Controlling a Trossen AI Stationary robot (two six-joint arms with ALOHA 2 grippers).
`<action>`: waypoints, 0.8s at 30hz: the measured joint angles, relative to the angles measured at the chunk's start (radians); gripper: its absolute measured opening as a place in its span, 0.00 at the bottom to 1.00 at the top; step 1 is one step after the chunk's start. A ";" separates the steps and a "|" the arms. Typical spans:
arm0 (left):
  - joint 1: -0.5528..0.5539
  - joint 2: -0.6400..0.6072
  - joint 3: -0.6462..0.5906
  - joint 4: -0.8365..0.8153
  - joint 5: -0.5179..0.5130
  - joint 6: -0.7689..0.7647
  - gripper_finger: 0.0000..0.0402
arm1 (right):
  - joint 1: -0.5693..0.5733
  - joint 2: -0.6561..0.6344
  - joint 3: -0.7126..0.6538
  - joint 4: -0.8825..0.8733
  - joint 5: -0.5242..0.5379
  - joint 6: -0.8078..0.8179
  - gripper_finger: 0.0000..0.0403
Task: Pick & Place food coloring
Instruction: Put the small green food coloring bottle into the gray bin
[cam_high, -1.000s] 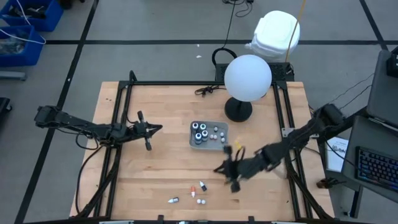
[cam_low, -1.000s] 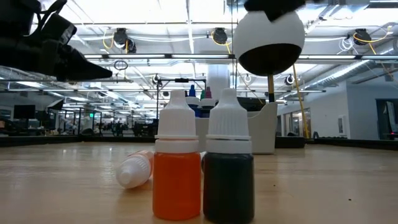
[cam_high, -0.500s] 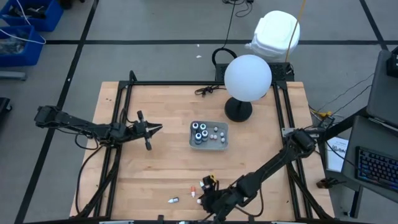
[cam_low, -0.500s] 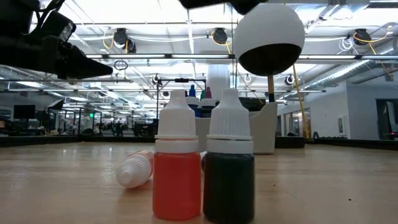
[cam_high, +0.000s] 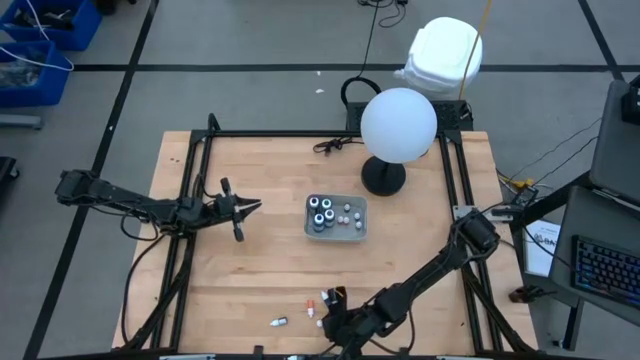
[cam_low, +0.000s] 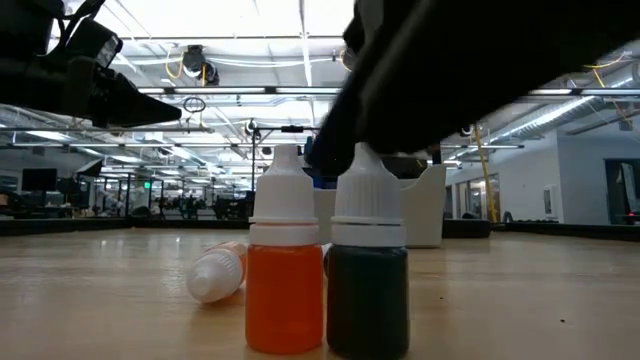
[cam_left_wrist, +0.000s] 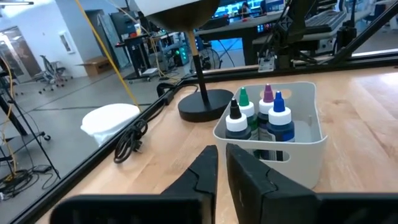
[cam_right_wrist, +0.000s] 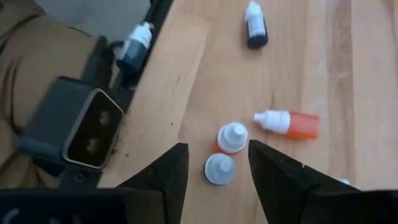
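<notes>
Two small white-capped food coloring bottles stand upright side by side near the table's front edge, one orange (cam_low: 285, 290) and one dark (cam_low: 368, 290). My right gripper (cam_right_wrist: 217, 149) hangs open just above them, slanting down, a finger on either side, touching neither. Another orange bottle (cam_right_wrist: 287, 121) and a dark one (cam_right_wrist: 255, 26) lie on their sides nearby. The tray (cam_high: 336, 217) at mid-table holds more bottles and jars standing upright. My left gripper (cam_high: 240, 207) waits level over the table's left part, shut on nothing.
A lamp with a white globe (cam_high: 398, 125) and dark base stands behind the tray. A dark frame runs round the tabletop. The low camera (cam_right_wrist: 87, 134) sits at the front edge, with a dark bottle (cam_right_wrist: 134, 46) lying on the frame beside it.
My right gripper has swept from right of the tray toward the table's near edge and down, tipping further downward. It now hangs over the two upright bottles and fills the top of the low view. The bottles have not moved.
</notes>
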 joint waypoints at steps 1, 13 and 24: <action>0.000 0.000 0.000 0.000 0.000 0.000 0.09 | 0.000 0.005 0.000 -0.006 -0.001 0.007 0.40; 0.000 0.000 0.000 0.000 0.001 -0.022 0.03 | 0.000 0.004 -0.001 -0.039 0.000 0.047 0.37; 0.000 0.000 0.000 0.000 0.001 -0.047 0.08 | 0.000 0.004 -0.001 -0.021 0.006 0.036 0.35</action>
